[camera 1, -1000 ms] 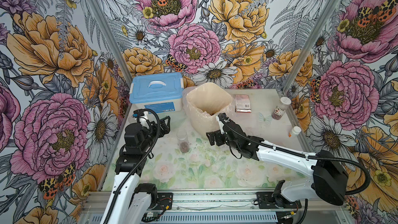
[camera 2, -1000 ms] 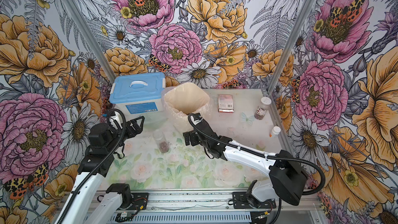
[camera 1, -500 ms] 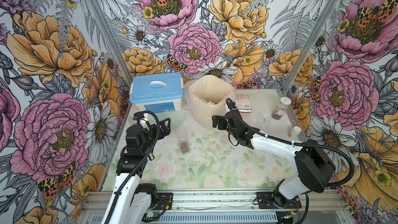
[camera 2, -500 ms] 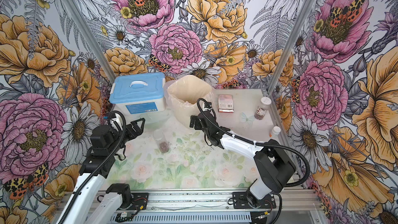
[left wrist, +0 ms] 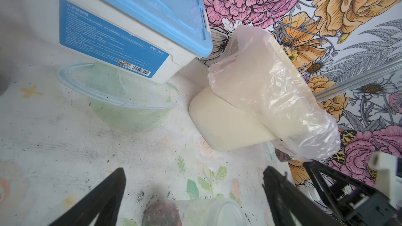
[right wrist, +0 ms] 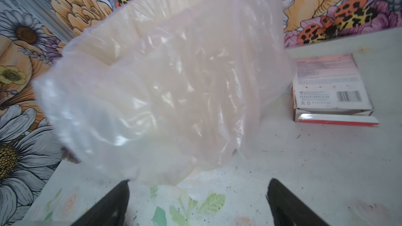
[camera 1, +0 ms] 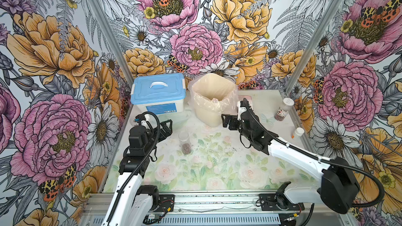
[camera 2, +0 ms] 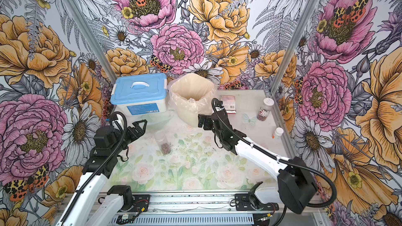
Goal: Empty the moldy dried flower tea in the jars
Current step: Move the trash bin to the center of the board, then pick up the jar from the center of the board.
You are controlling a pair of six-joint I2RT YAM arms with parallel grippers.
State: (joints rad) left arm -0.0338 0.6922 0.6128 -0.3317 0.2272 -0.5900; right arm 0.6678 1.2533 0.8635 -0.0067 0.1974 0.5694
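The blue label [left wrist: 113, 38] on the white storage box [left wrist: 180, 59] is headed "化学实验箱" and ends "YX437" above a barcode; its small lines blur. The pink carton [right wrist: 326, 79] carries a barcode, print unreadable.

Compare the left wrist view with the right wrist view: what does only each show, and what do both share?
Only left wrist: the blue-lidded storage box, a clear bowl, a jar holding dried flower tea. Only right wrist: a pink carton. Both: the bag-lined bin, the rose-printed tabletop, and that arm's own open gripper: left gripper, right gripper.
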